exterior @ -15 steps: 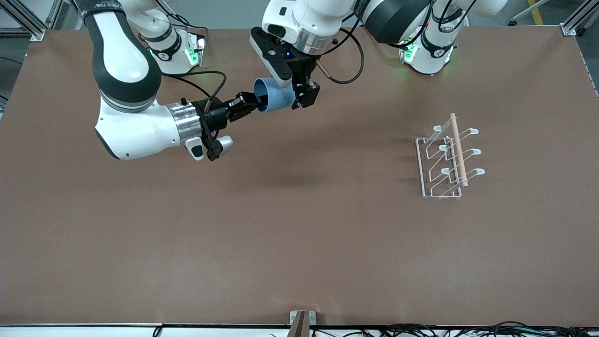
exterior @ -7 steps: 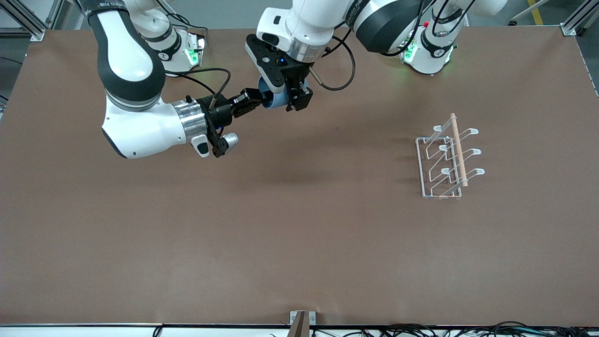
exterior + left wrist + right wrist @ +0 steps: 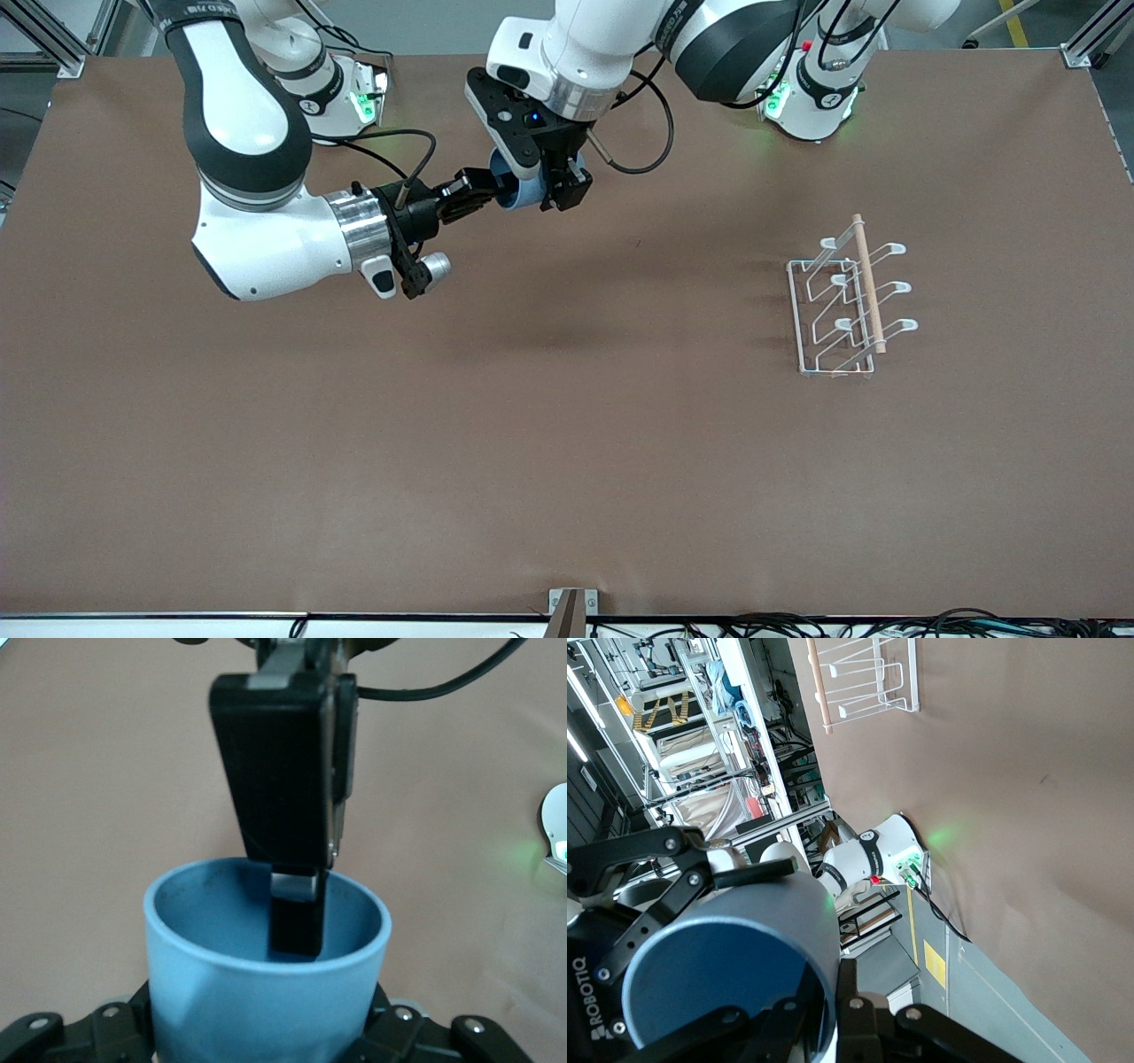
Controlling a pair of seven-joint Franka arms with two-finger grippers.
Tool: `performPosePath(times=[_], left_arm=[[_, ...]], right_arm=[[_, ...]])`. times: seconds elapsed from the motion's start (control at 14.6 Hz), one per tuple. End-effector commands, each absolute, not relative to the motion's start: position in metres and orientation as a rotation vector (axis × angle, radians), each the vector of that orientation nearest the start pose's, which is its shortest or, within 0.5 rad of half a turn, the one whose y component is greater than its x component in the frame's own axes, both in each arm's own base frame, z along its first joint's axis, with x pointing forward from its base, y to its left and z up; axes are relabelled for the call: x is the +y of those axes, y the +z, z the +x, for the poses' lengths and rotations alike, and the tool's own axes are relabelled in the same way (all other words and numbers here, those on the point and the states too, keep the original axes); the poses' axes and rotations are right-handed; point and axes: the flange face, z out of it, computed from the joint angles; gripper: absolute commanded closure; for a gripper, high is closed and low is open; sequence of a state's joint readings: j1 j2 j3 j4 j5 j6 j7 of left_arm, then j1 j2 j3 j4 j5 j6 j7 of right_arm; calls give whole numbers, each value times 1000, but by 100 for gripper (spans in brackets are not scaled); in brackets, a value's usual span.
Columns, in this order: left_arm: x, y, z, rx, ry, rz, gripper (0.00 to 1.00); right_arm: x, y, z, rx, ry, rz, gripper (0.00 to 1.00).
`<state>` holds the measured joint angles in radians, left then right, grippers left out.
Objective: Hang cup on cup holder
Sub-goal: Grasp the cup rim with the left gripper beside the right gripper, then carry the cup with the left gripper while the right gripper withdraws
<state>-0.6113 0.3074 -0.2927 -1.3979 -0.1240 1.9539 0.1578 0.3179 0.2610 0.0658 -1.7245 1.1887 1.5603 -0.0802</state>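
The light blue cup (image 3: 520, 189) is held in the air on its side, over the table near the robots' bases. My right gripper (image 3: 493, 185) is shut on its rim, one finger inside (image 3: 293, 923) and one outside. My left gripper (image 3: 539, 182) comes from above and is shut on the cup's body. The left wrist view looks into the open cup (image 3: 266, 992). The right wrist view shows the cup (image 3: 718, 966) pinched in my right gripper (image 3: 835, 997), with the left fingers (image 3: 673, 870) along it. The white wire cup holder (image 3: 846, 301) stands toward the left arm's end.
The cup holder's wooden rod (image 3: 868, 282) runs along its top, and its prongs are bare. The holder also shows in the right wrist view (image 3: 864, 682). The brown table (image 3: 567, 443) has a small bracket (image 3: 571, 602) at its near edge.
Since a second ago both grippers have shifted slightly toward each other, and the cup now shows less under the left gripper. Almost nothing has moved in the last half second.
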Motion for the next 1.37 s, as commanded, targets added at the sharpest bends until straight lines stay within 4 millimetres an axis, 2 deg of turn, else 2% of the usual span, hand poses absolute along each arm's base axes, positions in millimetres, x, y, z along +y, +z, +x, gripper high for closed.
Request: performPosePath(times=[0.0, 0.21, 0.34, 0.62, 0.75, 0.89, 1.1, 1.3], left_arm=[[-510, 572, 443, 1623, -294, -3011, 40], [-477, 566, 463, 1550, -178, -2969, 40], [-434, 555, 490, 1439, -51, -2907, 40], [-373, 541, 519, 1293, 111, -2781, 40], [-342, 539, 528, 1266, 202, -2699, 41], [-319, 538, 533, 1279, 281, -2596, 41], [-286, 539, 540, 1387, 409, -2383, 41], [-267, 520, 549, 1415, 568, -2204, 40]], right_arm=[[314, 480, 525, -168, 618, -1919, 0], [296, 478, 535, -150, 587, -1961, 0], [266, 472, 547, -155, 551, -2091, 0], [176, 456, 572, -103, 497, -2348, 0], [139, 450, 580, -92, 441, -2513, 0], [111, 457, 583, -113, 389, -2676, 0], [59, 465, 589, -70, 329, -2813, 0], [24, 494, 595, -65, 261, -2901, 0]])
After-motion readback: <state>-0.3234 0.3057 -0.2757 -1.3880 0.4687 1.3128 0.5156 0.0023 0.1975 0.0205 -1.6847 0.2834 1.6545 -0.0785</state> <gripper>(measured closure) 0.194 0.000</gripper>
